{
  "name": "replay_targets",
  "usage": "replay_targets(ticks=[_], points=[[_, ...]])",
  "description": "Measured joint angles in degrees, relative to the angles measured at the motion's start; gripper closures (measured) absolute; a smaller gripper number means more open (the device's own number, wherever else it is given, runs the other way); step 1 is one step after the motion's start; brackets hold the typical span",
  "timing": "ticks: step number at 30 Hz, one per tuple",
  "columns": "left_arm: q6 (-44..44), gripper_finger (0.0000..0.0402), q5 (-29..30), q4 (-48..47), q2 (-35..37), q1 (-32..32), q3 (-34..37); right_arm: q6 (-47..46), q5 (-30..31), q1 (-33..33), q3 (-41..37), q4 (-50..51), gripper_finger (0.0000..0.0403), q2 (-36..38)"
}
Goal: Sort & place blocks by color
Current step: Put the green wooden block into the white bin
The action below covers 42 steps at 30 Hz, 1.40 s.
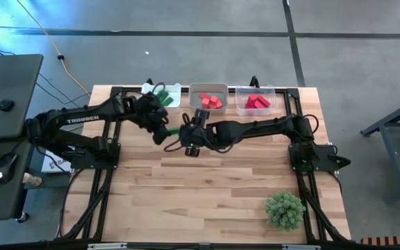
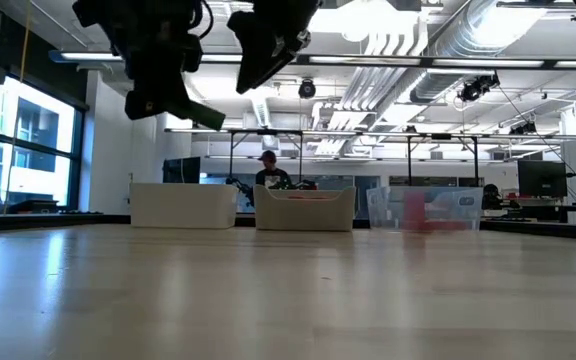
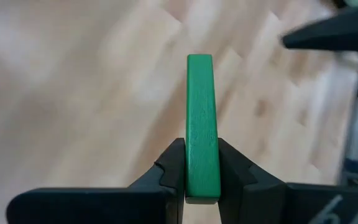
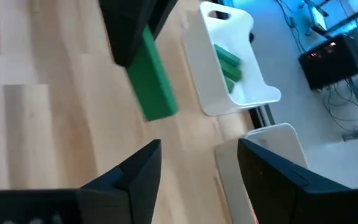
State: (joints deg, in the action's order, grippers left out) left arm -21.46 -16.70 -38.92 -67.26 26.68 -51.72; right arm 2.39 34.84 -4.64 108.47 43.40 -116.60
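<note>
Two grippers crowd mid-frame: your left gripper (image 1: 164,129) clamps a green block (image 3: 202,127).
Right gripper (image 4: 194,163), released, sits close; a collision could dislodge it.

Left arm reaches in from nine o'clock toward table centre, raised off the surface; left gripper (image 3: 202,180) is clamped on a green block (image 3: 201,124). Right arm extends from three o'clock to meet it, right gripper (image 4: 197,163) just beside, its fingers (image 4: 126,177) spread apart, gripping nothing.
</note>
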Motion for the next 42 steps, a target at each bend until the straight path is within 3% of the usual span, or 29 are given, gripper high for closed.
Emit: replay_targets(ticks=[8, 19, 28, 42], points=[[5.85, 0.0366, 6.91, -0.09, 0.00, 8.23, 0.02, 0.05, 2.48, 4.40, 0.00, -0.71, 0.0203, 0.00], [13.67, 0.0365, 16.06, 0.57, -0.06, 20.08, 0.00, 0.59, -0.95, 9.96, 0.00, -5.62, 0.0202, 0.00], [15.84, 0.0365, 16.06, 4.75, -6.02, 27.58, -0.04, 4.10, -1.26, 13.73, 0.00, -8.28, 0.0202, 0.00], [16.67, 0.0361, 15.86, 10.22, -19.01, 31.23, -0.04, 4.02, -3.81, 17.29, -0.02, -8.11, 0.0202, 0.00]])
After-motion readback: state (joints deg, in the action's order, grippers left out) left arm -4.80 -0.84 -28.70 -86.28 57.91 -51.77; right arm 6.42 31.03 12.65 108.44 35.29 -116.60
